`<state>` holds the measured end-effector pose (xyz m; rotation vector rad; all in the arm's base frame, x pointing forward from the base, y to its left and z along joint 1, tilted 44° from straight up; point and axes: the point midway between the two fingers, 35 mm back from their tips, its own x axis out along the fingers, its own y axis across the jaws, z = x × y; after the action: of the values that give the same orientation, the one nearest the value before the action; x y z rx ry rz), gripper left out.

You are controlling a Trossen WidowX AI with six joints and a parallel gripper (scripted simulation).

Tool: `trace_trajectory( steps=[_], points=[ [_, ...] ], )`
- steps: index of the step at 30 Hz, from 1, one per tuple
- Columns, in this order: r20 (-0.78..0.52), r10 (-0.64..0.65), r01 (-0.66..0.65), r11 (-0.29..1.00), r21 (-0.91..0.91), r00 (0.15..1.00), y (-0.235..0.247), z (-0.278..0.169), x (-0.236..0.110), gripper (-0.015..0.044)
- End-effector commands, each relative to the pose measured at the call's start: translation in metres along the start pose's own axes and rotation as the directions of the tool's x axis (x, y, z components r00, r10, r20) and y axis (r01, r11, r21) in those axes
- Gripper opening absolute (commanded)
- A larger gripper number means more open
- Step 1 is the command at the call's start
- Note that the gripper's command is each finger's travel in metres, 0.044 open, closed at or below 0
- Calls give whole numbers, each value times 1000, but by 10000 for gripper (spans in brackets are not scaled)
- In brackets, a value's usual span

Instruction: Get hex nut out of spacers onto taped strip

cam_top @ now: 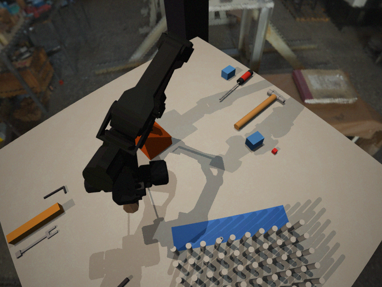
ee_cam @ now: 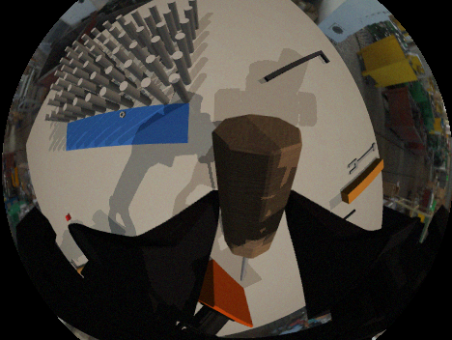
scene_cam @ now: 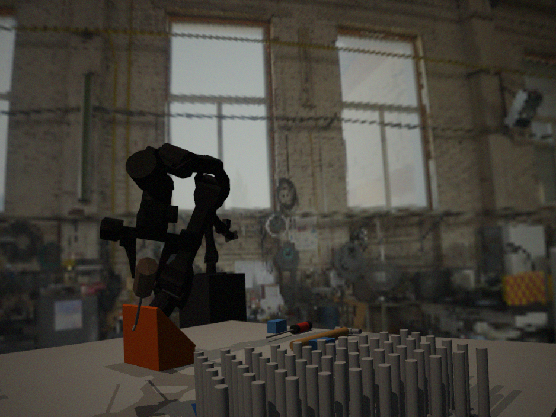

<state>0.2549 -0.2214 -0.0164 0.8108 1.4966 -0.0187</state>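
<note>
From above, we see the gripper [cam_top: 133,197] raised over the table [cam_top: 77,129], pinching the brown handle of the hook tool [cam_top: 132,207]; its thin rod slants down towards the table. The nut [cam_top: 220,238] lies at the near edge of the blue strip [cam_top: 246,220], right against the front row of posts [cam_top: 246,259]. An orange wedge [cam_top: 155,140] sits under the arm, and the hammer [cam_top: 257,109], screwdriver [cam_top: 236,84] and two blue blocks [cam_top: 254,139] lie well apart on the far side.

From the side, we see the hook tool [scene_cam: 142,280] hanging almost upright in front of the orange wedge [scene_cam: 152,336], its tip clear of the table. The posts [scene_cam: 341,377] all stand upright.

Through the wrist camera, the handle [ee_cam: 256,188] fills the gap between the dark fingers. The nut [ee_cam: 121,114] shows as a small ring on the strip's [ee_cam: 128,127] edge beside the posts [ee_cam: 122,72].
</note>
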Motion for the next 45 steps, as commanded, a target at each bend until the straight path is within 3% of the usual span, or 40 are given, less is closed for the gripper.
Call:
trace_trajectory(
  steps=[1,10,20,33,45],
  points=[
    [12,13,-14,992,127,1000,-13,2,0,0],
    [21,38,-44,905,423,999,-45,1,5,0],
    [35,69,-74,709,702,997,-79,-4,12,0],
    [59,114,-95,335,937,992,-122,-15,23,0],
    [89,155,-79,-67,995,984,-160,-30,37,0]
  ],
)
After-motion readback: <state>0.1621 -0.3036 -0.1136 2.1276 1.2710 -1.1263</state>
